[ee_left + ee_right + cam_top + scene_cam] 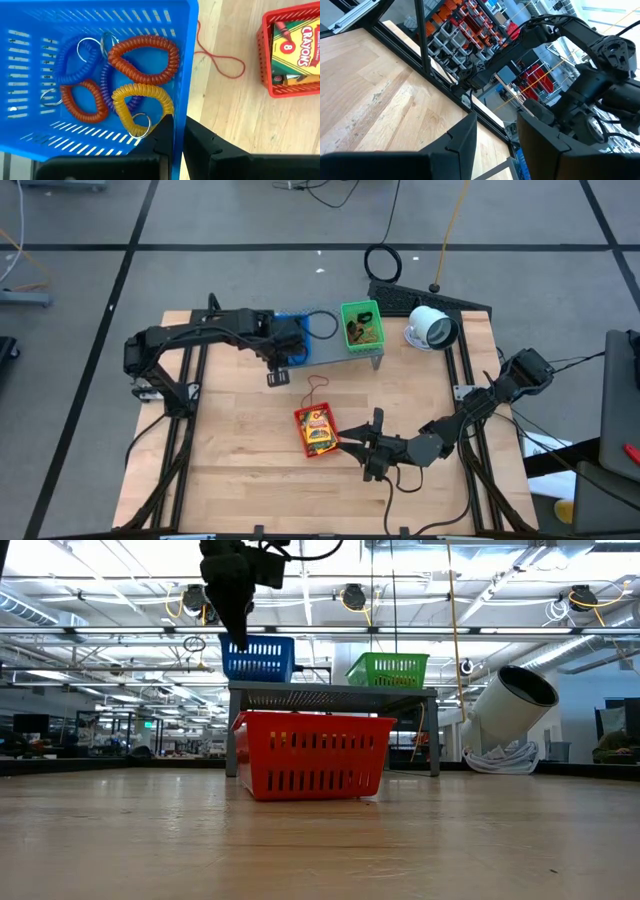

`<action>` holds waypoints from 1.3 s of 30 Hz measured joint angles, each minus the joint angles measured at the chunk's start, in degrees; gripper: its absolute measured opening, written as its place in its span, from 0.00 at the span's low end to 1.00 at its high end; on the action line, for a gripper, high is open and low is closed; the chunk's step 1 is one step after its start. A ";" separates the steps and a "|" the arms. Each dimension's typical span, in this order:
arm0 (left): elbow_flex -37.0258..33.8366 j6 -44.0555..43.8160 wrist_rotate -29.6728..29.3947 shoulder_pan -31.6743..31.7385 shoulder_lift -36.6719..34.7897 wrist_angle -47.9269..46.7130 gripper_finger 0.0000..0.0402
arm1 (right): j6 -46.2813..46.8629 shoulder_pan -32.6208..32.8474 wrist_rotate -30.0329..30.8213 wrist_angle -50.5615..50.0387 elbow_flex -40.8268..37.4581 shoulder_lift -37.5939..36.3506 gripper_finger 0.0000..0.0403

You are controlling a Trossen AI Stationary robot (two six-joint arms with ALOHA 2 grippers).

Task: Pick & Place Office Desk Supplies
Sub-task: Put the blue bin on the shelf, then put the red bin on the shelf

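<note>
A blue basket (100, 30) hangs just above the grey shelf (330, 695) and holds coiled wristbands (142, 57) in blue, red, orange, yellow and purple, with key rings. My left gripper (179, 122) has come down onto its rim (240, 638) and is shut on it. A red basket (316, 430) with a crayon box (297, 47) sits on the table. A thin red rubber band (220, 57) lies between it and the shelf. My right gripper (368, 446) is open, raised beside the red basket's right side, touching nothing. My left gripper pinches the blue basket's side wall (181, 100) near a corner, one finger (164, 135) inside the basket and one (202, 145) outside. The fingers come from above, pointing down, and reach only the rim. The basket hangs upright with its bottom just off the shelf.
A green basket (361, 326) holding small items stands on the shelf beside the blue one. A white round device (430, 328) lies at the table's far right. A black cable (383, 262) coils beyond the far edge. Bare wood lies near and left of the red basket.
</note>
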 joint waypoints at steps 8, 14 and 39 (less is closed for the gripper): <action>0.96 -0.25 -0.13 0.07 0.02 0.61 0.09 | 0.00 0.00 -0.01 0.00 0.00 0.00 0.32; 0.96 -0.19 0.13 0.09 0.02 1.24 0.15 | 0.00 0.00 -0.01 0.00 0.00 0.00 0.32; 0.96 -0.84 -6.84 0.48 0.02 4.00 0.65 | -0.87 0.01 0.03 -0.02 0.00 0.00 0.32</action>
